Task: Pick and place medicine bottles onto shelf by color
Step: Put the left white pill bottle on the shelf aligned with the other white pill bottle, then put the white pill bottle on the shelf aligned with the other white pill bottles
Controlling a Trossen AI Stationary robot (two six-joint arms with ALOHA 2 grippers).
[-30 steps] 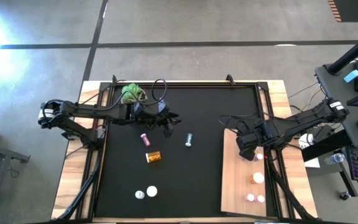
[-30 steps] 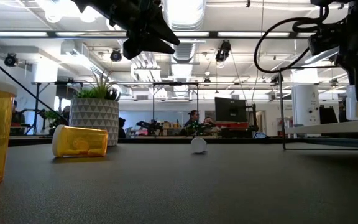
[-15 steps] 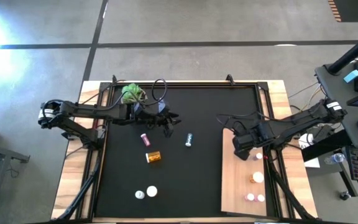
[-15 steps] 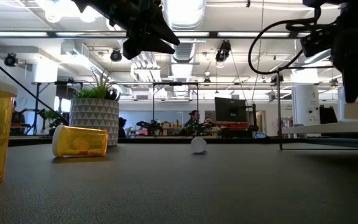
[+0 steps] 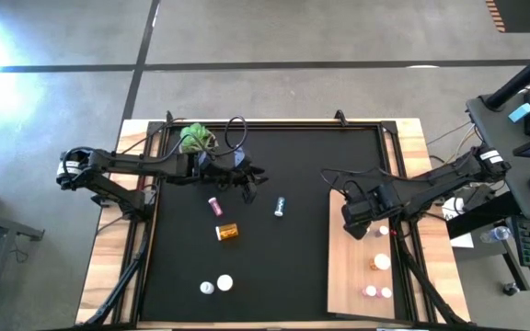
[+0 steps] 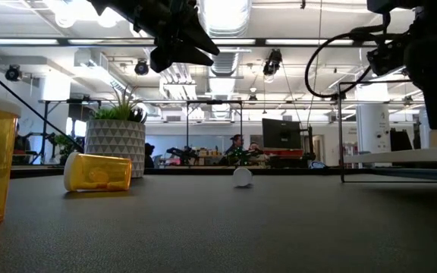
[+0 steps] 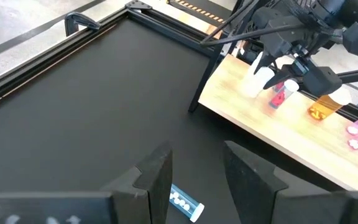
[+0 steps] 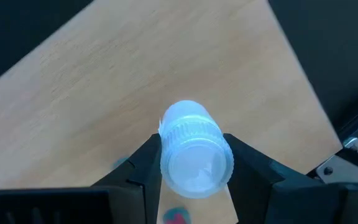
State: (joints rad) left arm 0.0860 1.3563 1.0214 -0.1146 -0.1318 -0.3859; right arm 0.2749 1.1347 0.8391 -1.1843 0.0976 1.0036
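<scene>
high view: right gripper (image 5: 355,221) over the far end of the shelf (image 5: 350,276), a pale flat wooden board; likely there to set down a bottle. Amber bottle (image 5: 380,263) and pink bottles (image 5: 372,292) already stand on the shelf, grouped by color. Left gripper (image 5: 249,187) waits well apart from the shelf, near the potted plant (image 5: 194,138).
low view: amber bottle on its side (image 6: 97,172), translucent plastic, smooth, cylindrical, on the matte black mat (image 6: 241,227).
left wrist view: left fingers (image 7: 157,177) parted, nothing held; teal-banded bottle (image 7: 185,203) lying beyond them.
right wrist view: fingers clamped on the white bottle (image 8: 194,150), ribbed round cap, above the shelf's bare wood grain.
</scene>
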